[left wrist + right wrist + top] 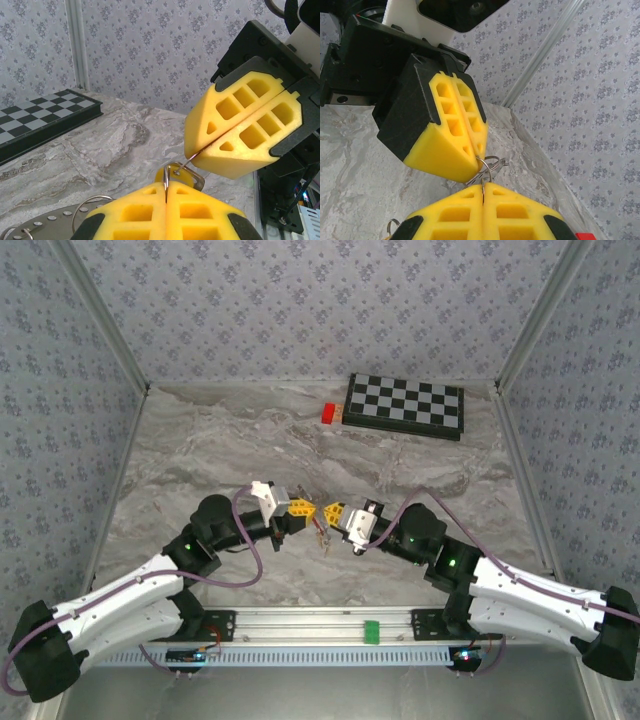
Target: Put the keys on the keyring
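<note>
**Both grippers pinch the keyring over the middle of the table**

The left gripper (304, 510) and right gripper (331, 512) meet tip to tip above the near middle of the table (200, 460). They are almost touching.

In the left wrist view, the left gripper (166, 194) has its yellow pads (135, 215) pressed flat together. A thin grey wire of the keyring (172, 171) stands up out of the seam between them. Just beyond it, the right gripper (210, 145) is also clamped tight, and the same wire runs into the tip of its seam.

The right wrist view agrees. The right gripper (484, 192) is closed at the bottom of the frame, and the left gripper (472, 150) is closed just above it. The keyring (489, 164) loops out between the two tips. So each gripper grips the wire, and the keyring is held in the air, clear of the table.

A key (161, 175) with a yellow-orange head sits just behind the left pads, against the wire. I cannot tell whether it is threaded on. From above, small red, gold-coloured and silvery pieces hang just below the two tips, too small to make out.

A chessboard (405, 406) lies at the far right of the table. A red block (329, 413) touches its left edge, well apart from the grippers.
</note>
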`<action>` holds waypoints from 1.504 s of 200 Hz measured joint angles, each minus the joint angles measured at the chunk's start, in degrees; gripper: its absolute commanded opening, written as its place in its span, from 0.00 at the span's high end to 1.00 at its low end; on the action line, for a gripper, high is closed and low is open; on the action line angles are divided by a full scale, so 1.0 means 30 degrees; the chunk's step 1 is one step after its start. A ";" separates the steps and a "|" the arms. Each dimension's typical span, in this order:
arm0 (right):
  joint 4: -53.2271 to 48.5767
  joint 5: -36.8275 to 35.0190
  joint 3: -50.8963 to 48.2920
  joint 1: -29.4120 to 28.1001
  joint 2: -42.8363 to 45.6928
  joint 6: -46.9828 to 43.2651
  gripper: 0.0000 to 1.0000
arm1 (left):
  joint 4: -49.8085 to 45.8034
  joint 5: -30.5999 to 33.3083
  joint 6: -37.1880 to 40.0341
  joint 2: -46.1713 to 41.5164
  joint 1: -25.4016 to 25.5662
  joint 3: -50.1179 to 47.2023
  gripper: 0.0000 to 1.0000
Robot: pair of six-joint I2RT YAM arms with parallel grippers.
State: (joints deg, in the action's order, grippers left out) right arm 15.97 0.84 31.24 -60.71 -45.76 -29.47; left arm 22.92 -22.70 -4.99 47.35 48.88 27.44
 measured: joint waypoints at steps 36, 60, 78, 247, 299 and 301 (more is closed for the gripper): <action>-0.0080 -0.0029 0.0000 -0.0029 0.0000 0.0000 1.00 | 0.0000 0.0000 0.0000 0.0000 0.0000 -0.0007 1.00; -0.0102 -0.0270 -0.0007 -0.0029 0.0007 -0.0007 1.00 | -0.0007 0.0000 0.0000 0.0000 0.0000 -0.0007 1.00; 0.0044 -0.0503 -0.0007 -0.0029 0.0007 -0.0015 1.00 | 0.0000 0.0000 0.0000 0.0000 0.0000 -0.0007 1.00; 0.0313 -0.0517 -0.0015 -0.0073 -0.0270 -0.0058 1.00 | 0.0000 0.0007 -0.0007 0.0007 0.0000 -0.0015 1.00; 0.0153 -0.0532 -0.0087 -0.0124 -0.0262 -0.0058 1.00 | 0.0000 0.0437 -0.0080 0.0007 0.0015 -0.0015 1.00; 0.0138 -0.0532 -0.0087 -0.0124 -0.0262 -0.0058 1.00 | -0.0007 0.0437 -0.0087 0.0007 0.0015 -0.0015 1.00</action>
State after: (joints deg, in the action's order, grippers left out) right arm 16.38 -0.75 30.98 -61.08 -46.54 -29.65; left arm 22.90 -21.39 -5.26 47.37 48.93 27.40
